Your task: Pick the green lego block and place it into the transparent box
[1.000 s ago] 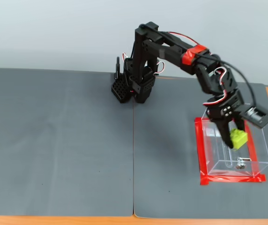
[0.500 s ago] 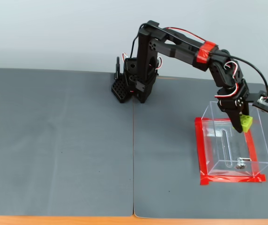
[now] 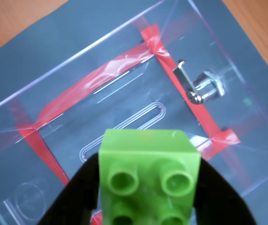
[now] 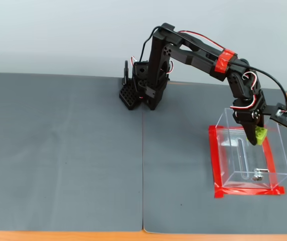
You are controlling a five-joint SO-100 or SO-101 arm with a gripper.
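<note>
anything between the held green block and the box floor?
Nothing. In the wrist view the green lego block sits in the gripper, only air above the transparent box floor.

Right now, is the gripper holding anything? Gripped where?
Yes. The gripper is shut on the green lego block, one finger on each of two opposite side faces, studs toward the wrist camera, above the transparent box.

The green lego block [image 4: 260, 134] hangs above the transparent box [image 4: 280, 150], between the fingers [image 4: 252, 131].
</note>
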